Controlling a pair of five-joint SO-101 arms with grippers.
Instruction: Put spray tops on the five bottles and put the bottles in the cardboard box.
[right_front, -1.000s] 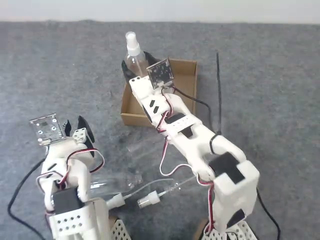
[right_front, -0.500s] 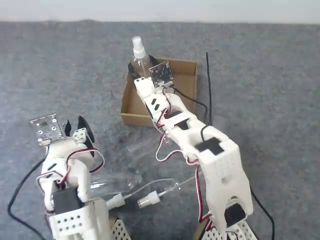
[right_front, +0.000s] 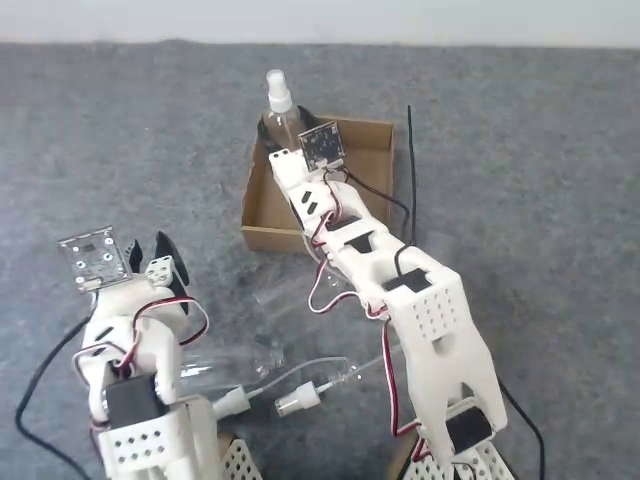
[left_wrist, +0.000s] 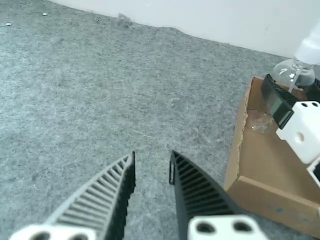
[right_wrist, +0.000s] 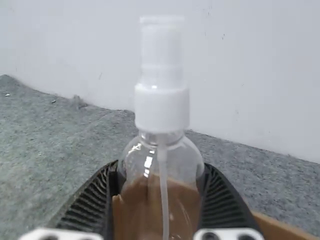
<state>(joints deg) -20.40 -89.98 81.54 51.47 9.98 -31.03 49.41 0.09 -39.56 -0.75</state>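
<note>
Clear plastic bottle (right_wrist: 160, 155) with a white spray top (right_wrist: 161, 100) is clenched in my right gripper (right_wrist: 161, 172) at the far corner of the cardboard box (right_front: 372, 136). I judge it light, slippery and easy to squeeze, so the body is the best hold. My left gripper (left_wrist: 152, 167) is spread and empty. Two loose spray tops (right_front: 298, 400) lie near my bases; the lying bottles (right_front: 255, 360) I cannot count.

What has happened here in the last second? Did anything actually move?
The right gripper, shut on the capped bottle, carried it slightly sideways, further over the far corner of the cardboard box, as its arm stretched forward. The left gripper, open, and the loose bottles on the carpet stayed put.
</note>
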